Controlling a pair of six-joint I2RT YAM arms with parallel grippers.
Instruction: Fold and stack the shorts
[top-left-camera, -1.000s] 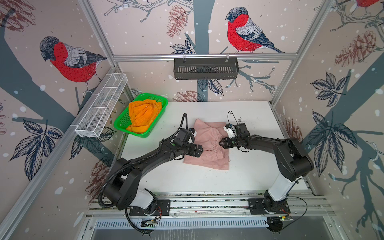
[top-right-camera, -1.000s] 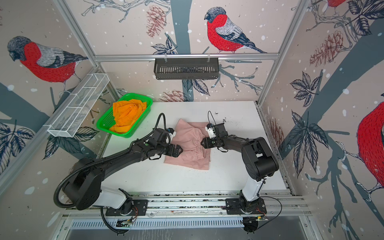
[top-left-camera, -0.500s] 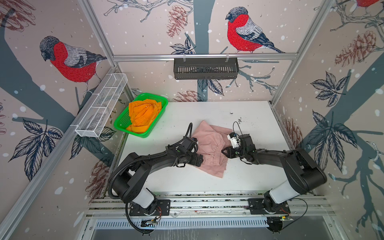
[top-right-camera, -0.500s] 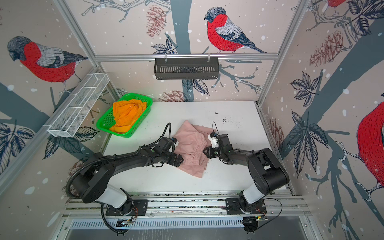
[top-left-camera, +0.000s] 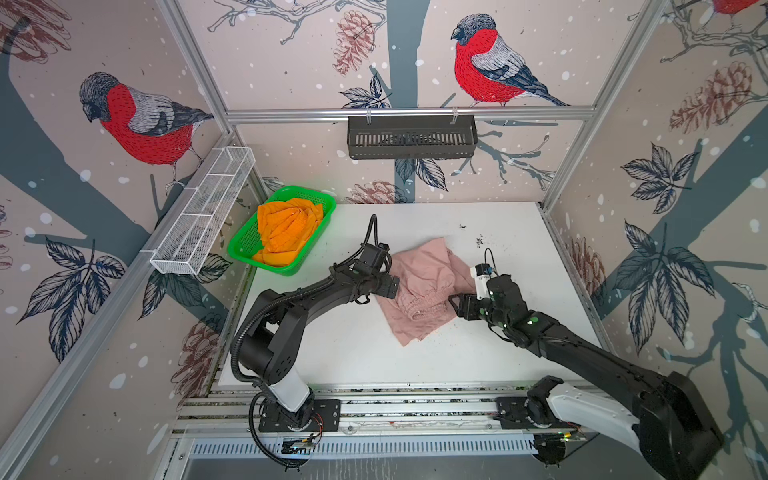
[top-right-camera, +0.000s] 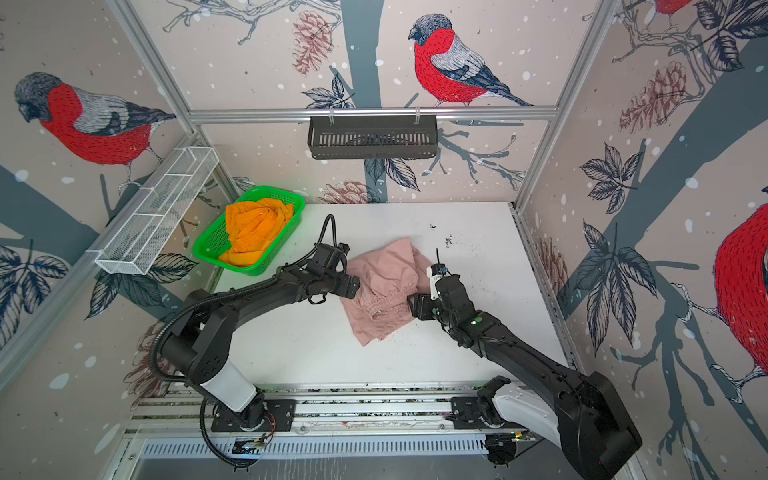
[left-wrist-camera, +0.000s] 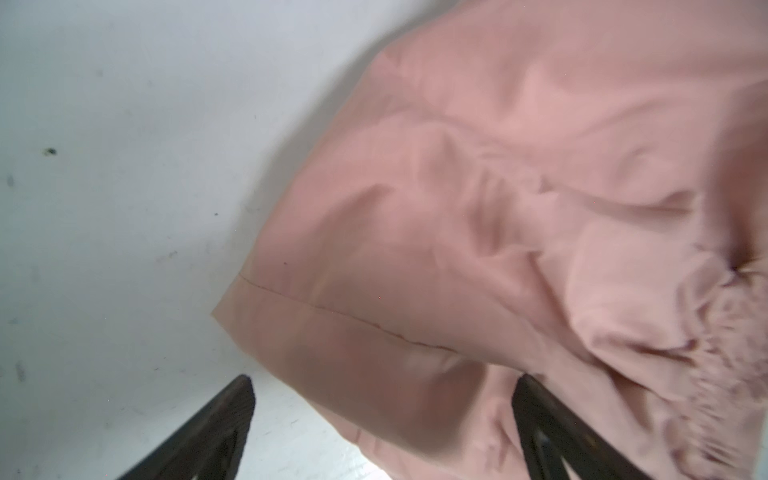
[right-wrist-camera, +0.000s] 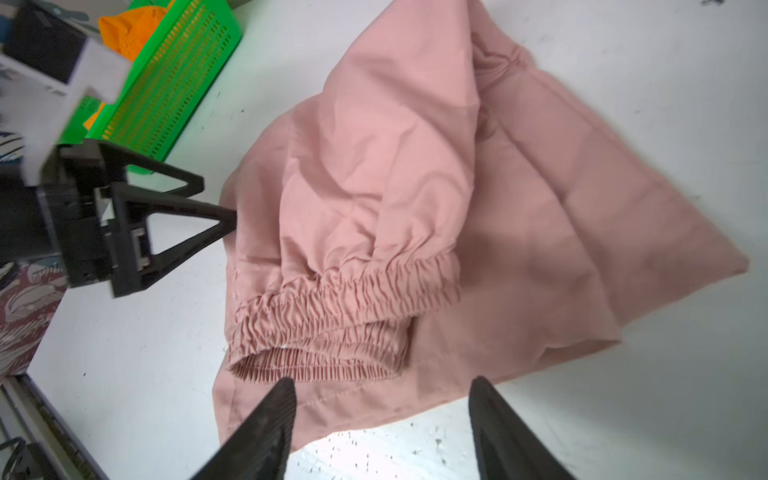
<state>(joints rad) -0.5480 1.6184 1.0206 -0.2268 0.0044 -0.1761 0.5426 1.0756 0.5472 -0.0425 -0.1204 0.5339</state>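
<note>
Item one: pink shorts, lying crumpled and partly folded over near the middle of the white counter, gathered elastic waistband uppermost and turned toward the right arm; the cloth rests on the counter and nothing lifts it. Item two: orange shorts, bunched in a heap inside the green basket, which sits at the far left corner of the counter, well apart from the pink pair. Item three: left hand, fingers spread wide, tips just beside the left edge of the pink cloth, with a stitched hem lying close in front of them in the left wrist view; it pinches nothing. Item four: right hand, fingers spread apart, at the right edge of the pink shorts just beside the waistband, gripping nothing. The pink shorts lie between the two hands.
</note>
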